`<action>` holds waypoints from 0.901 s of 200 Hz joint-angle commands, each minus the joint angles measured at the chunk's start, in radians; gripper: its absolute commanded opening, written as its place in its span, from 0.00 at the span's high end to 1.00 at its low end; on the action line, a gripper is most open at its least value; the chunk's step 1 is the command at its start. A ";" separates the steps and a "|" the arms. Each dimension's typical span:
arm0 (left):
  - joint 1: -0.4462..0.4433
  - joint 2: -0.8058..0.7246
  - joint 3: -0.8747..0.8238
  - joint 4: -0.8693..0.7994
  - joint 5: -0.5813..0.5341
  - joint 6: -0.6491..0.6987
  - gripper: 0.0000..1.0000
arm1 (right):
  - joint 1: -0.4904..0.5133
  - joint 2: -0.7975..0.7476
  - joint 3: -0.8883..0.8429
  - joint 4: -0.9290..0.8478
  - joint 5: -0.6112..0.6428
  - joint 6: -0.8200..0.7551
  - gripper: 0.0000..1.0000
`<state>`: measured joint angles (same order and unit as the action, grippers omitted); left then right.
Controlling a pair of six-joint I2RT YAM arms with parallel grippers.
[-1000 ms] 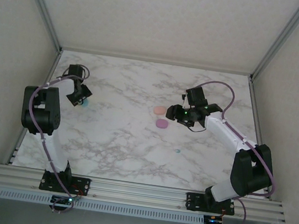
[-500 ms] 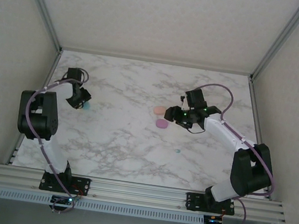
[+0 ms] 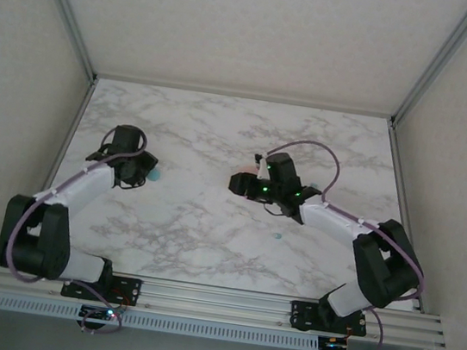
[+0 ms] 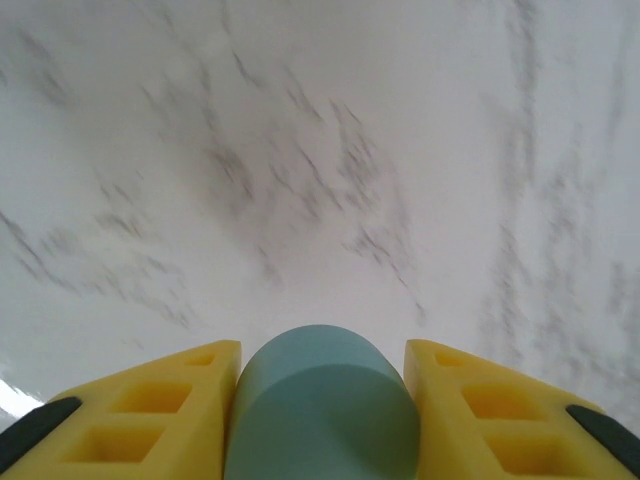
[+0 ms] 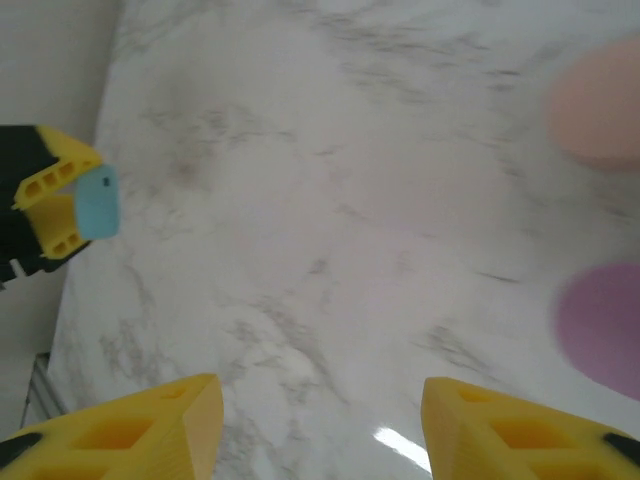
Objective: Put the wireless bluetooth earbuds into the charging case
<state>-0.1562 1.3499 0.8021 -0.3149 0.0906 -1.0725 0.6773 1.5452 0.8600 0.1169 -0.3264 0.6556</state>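
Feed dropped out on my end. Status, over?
Left gripper shut on teal case. Right gripper open, empty, near pink case and purple case. Teal earbud loose on table. Nothing blocking.

No legible writing, label, brand, number or sign anywhere in view: none on the teal case (image 4: 320, 410), the pink case (image 5: 598, 105), the purple case (image 5: 605, 325) or the marble table (image 3: 209, 224). Wrist views too blurred for fine print.
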 commanded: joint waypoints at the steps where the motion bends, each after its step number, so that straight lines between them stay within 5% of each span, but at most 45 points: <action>1: -0.055 -0.070 -0.024 0.024 -0.026 -0.179 0.61 | 0.065 0.055 -0.010 0.249 0.062 -0.025 0.45; 71: -0.110 -0.181 -0.051 0.052 -0.017 -0.324 0.60 | 0.222 0.247 0.086 0.536 0.087 -0.030 0.44; 180: -0.121 -0.227 -0.070 0.077 0.005 -0.365 0.60 | 0.256 0.438 0.340 0.552 -0.025 -0.007 0.44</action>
<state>-0.2676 1.1500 0.7464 -0.2604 0.0937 -1.4109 0.9218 1.9461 1.1419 0.6548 -0.3119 0.6434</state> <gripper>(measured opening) 0.403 0.562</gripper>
